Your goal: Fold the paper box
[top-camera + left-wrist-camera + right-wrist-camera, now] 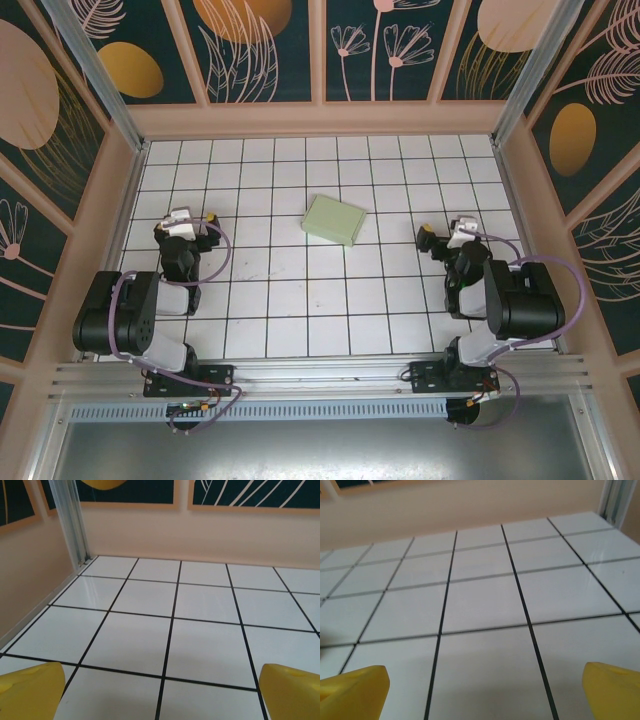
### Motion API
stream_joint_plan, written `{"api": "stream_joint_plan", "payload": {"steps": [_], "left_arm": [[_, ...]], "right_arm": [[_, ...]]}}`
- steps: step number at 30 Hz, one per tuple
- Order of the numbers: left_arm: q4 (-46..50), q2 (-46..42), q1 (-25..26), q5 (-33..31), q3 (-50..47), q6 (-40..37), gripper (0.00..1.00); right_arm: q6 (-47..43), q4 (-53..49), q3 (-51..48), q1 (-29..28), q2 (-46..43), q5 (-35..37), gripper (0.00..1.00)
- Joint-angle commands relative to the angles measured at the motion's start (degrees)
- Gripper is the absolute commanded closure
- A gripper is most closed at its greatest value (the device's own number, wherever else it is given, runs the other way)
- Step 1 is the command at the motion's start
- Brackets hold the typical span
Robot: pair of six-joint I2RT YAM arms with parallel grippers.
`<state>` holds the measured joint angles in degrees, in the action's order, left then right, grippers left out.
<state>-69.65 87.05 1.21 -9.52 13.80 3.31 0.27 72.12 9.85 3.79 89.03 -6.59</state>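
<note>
The paper box [335,220] is a small, oblong, flat pale mint-green box. It lies slightly turned on the white tiled floor [300,300], a little behind the middle. My left gripper [190,214] hovers at the left, several tiles from the box. Its yellow fingertips [30,690] stand wide open over bare tiles, and the left gripper [162,692] holds nothing. My right gripper [446,229] sits at the right, a couple of tiles from the box. It too is open, with its yellow fingertips [352,690] far apart; the right gripper [482,692] is empty.
Pale peach walls [320,118] with dark floral panels enclose the floor on three sides. Metal corner posts [72,520] stand at the back corners. The arm bases sit on a rail [320,375] at the near edge.
</note>
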Motion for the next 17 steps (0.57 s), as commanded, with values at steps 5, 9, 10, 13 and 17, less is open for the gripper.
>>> {"api": "stream_joint_plan", "payload": {"steps": [5,9,10,13,17], "left_arm": [[-3.55,0.04,-0.26,-0.31,-0.45,1.27,0.01],[-3.39,-0.02,-0.28,-0.24,-0.36,1.2,0.01],[-3.35,0.06,-0.26,-0.24,-0.28,1.17,0.01],[-3.21,0.07,-0.27,-0.2,-0.18,1.23,0.01],[-3.47,-0.03,-0.29,-0.13,-0.42,1.21,0.01]], "right_arm": [[1.62,4.21,2.11,0.86,0.23,-1.48,0.01],[1.49,3.94,2.25,0.77,0.17,-1.5,0.01],[1.51,3.89,2.24,0.76,0.13,-1.5,0.01],[1.47,3.93,2.2,0.77,0.15,-1.5,0.01],[1.48,4.0,2.27,0.76,0.17,-1.5,0.01]]}}
